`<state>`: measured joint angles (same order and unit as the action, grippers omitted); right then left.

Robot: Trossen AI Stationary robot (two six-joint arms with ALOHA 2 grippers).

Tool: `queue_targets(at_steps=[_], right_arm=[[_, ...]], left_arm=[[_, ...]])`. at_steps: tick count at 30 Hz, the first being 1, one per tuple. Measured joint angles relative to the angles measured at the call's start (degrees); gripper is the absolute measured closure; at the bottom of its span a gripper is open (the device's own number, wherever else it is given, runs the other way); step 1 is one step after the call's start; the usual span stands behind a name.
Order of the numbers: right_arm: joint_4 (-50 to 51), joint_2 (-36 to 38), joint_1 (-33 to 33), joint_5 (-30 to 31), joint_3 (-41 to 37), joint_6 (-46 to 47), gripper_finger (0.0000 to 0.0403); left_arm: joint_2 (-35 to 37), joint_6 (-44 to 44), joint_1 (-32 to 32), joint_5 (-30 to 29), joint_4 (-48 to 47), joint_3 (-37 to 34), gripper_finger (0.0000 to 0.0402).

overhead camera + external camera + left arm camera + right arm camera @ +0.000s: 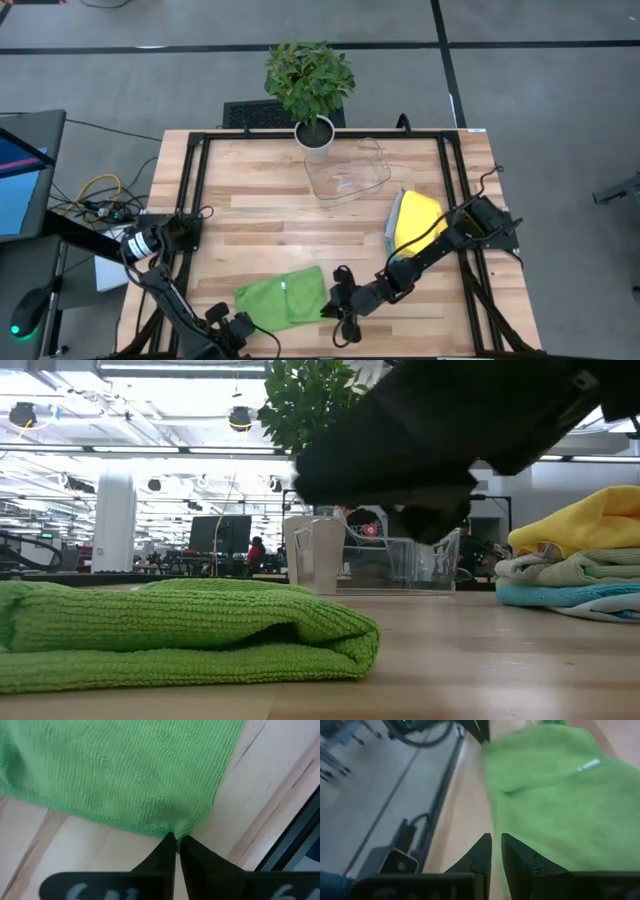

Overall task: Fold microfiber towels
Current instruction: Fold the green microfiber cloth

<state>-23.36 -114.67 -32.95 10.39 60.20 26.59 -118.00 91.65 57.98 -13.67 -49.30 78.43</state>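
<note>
Green folded microfiber towel (282, 297) — flat at the table's near edge | left gripper (176, 841) pinched shut on its hem at a corner | right gripper (496, 851) at its opposite edge, fingers close together, grip unclear | stack topped by yellow cloth (415, 222) well apart — clear plastic tray (347, 171) beyond.

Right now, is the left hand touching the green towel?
Touching. The left wrist view shows the left hand shut, its fingertips pinching the edge of the green towel, with the cloth bunched right at the tips.
</note>
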Motion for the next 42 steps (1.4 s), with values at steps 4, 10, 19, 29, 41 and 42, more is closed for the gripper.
queue_targets(at_steps=[4, 10, 19, 29, 41, 42], right_arm=[[-8.2, -3.9, -0.1, 0.0, 1.0, -1.5, 0.0339], [-9.3, -10.4, 0.0, -1.6, 7.0, -7.6, 0.0349], [-8.6, -15.8, 0.0, -3.3, 11.2, -9.4, 0.0374], [-9.4, -12.2, -0.2, -2.2, 11.5, -17.0, 0.038], [-12.6, -16.3, 1.9, -1.0, 11.4, -16.1, 0.0385], [-13.5, -17.3, 1.9, -1.0, 11.6, -16.0, 0.0383]], left_arm=[[-0.1, -1.2, -1.4, 1.1, 0.0, 0.7, 0.0387], [-0.1, -0.5, -2.7, 2.5, 0.0, 1.1, 0.0386], [-0.1, 1.7, -3.3, 2.5, 0.2, 1.1, 0.0386], [-0.1, 1.7, -3.3, 2.5, 0.2, 1.1, 0.0386], [-0.1, 2.5, -3.3, 1.2, 0.2, 1.1, 0.0386], [-0.1, 2.6, -3.3, 1.2, 0.2, 1.1, 0.0386]])
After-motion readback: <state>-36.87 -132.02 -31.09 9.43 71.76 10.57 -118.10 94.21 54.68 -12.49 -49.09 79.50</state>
